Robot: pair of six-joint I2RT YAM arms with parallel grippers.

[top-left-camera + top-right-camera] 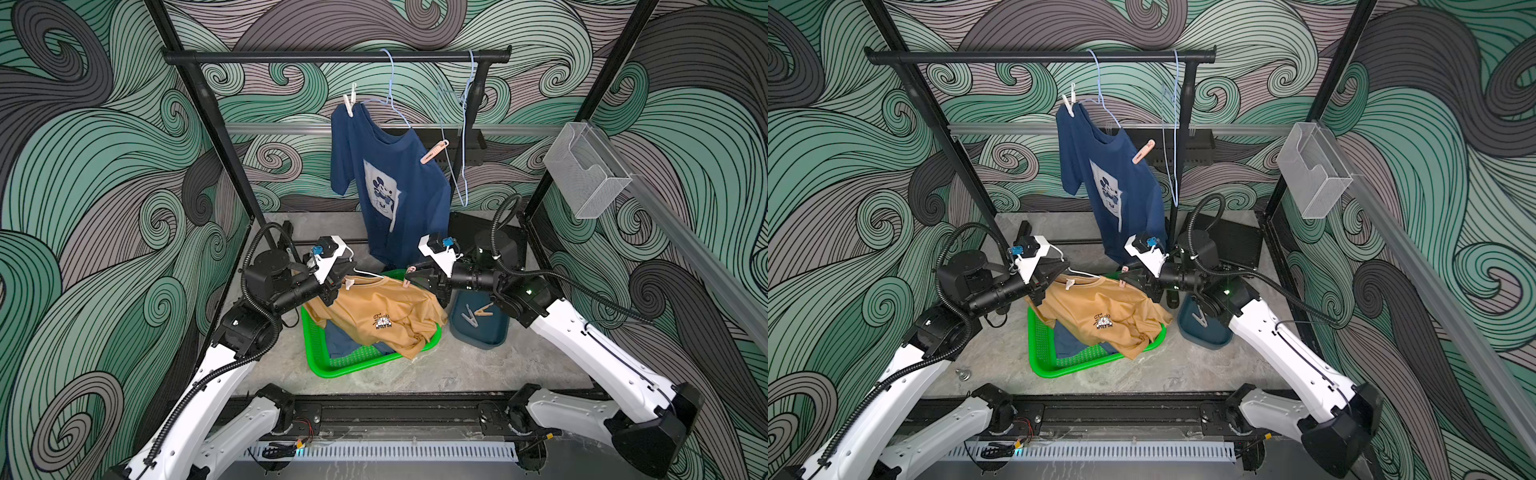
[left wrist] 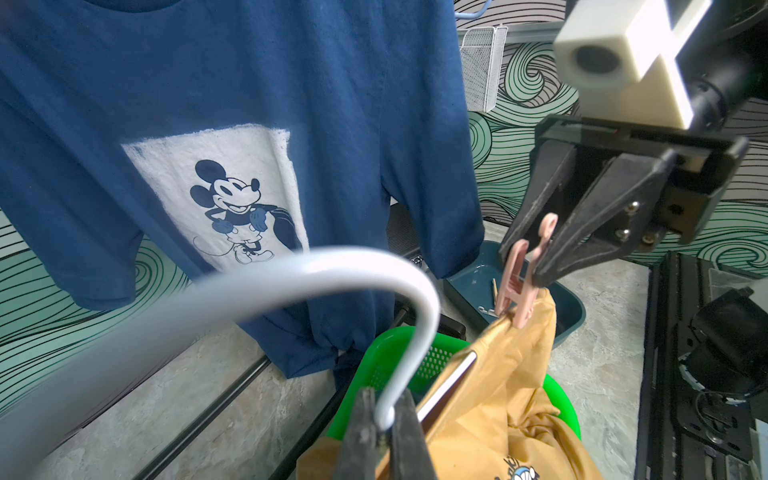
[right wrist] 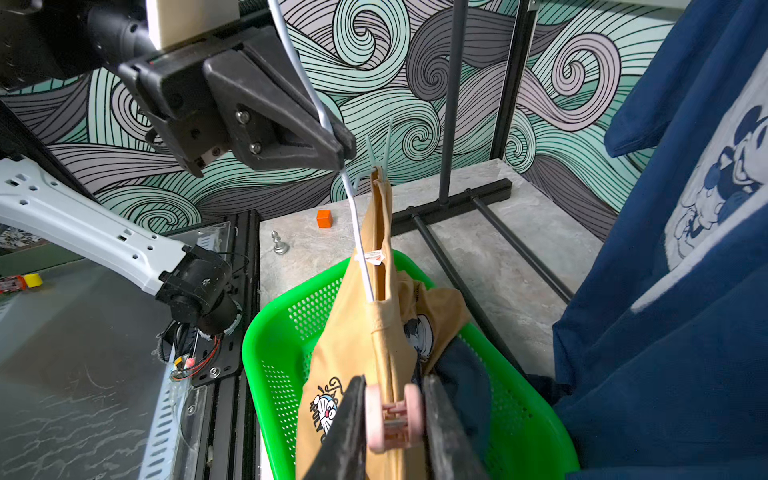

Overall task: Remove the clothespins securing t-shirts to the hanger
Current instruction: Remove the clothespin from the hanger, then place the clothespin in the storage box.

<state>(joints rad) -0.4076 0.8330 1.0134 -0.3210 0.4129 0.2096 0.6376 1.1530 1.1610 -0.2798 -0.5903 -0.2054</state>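
- The black garment rack (image 1: 332, 57) is standing at the back of the table (image 1: 478, 374), and its top bar is carrying two pale blue wire hangers.
- The navy t-shirt (image 1: 374, 166) with the cartoon-mouse print is hanging from one blue hanger (image 1: 392, 81). The empty hanger (image 1: 471, 75) is dangling just beside it.
- The mustard t-shirt (image 1: 374, 307) is draping over the green basket (image 1: 328, 368). Its collar is riding on a white hanger (image 2: 332, 266) that is being held above the basket.
- A medium blue t-shirt (image 1: 340, 338) is lying in the basket beneath the mustard one.
- The dark teal tray (image 1: 478, 338) is sitting on the table just beside the basket and is holding two loose clothespins (image 1: 468, 318).
- Your left pincer (image 2: 384, 428) is clenching the white hanger just below its hook.
- Your right pincer (image 2: 523, 268) is grasping the pink clothespin (image 3: 394, 417), with one finger pressing on each handle. That pin is biting the mustard t-shirt's shoulder at the hanger's end.
- A white clothespin (image 1: 350, 102) is pinning one shoulder of the navy t-shirt to its hanger.
- A peach clothespin (image 1: 434, 151) is pinning the other shoulder of the navy t-shirt.
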